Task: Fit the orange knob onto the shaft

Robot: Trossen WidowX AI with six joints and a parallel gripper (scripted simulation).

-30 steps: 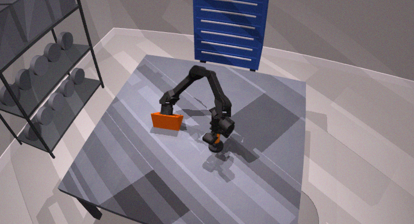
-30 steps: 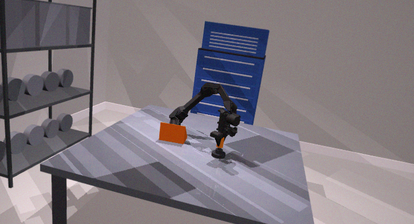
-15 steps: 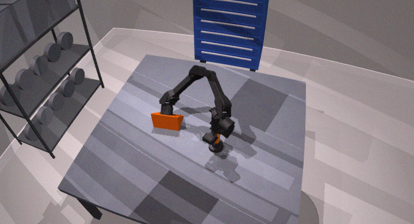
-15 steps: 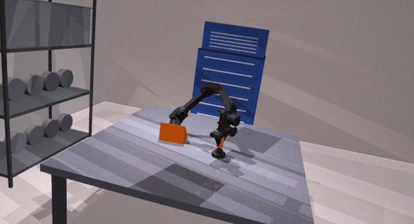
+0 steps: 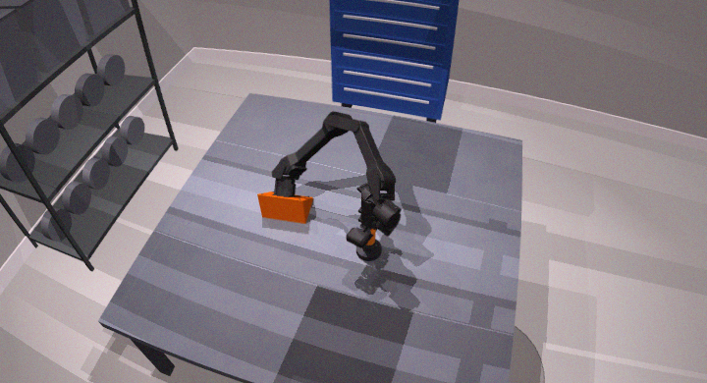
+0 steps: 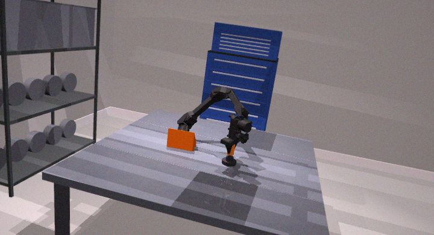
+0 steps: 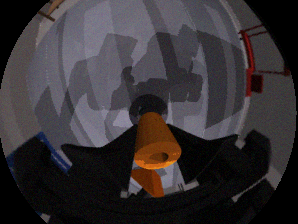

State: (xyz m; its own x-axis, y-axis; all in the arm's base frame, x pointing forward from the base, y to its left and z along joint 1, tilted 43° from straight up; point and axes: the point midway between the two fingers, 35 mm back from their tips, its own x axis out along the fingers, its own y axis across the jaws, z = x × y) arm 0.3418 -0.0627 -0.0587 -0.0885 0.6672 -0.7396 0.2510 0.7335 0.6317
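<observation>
The orange knob [image 5: 372, 238] [image 6: 232, 150] [image 7: 154, 131] is a tapered cylinder. A dark hole shows in the end facing the wrist camera. My gripper [image 5: 370, 239] [image 6: 231, 150] [image 7: 152, 127] is shut on the knob, with a dark finger on each side of it. The round dark pedestal [image 5: 368, 252] [image 6: 228, 162] [image 7: 148, 102] stands on the table right below. In the exterior view the knob's lower end is just above the pedestal's top. The D-shaped shaft is hidden by the knob and fingers, and I cannot tell how far the knob is over it.
An orange angular block [image 5: 284, 207] [image 6: 181, 140] [image 7: 150, 182] stands in front of the arm's base, left of the pedestal. A blue drawer cabinet [image 5: 388, 58] [image 6: 237, 81] is behind the table [image 5: 222, 300] [image 6: 121, 172]. A dark shelf rack [image 5: 119, 98] [image 6: 76, 101] stands to the left.
</observation>
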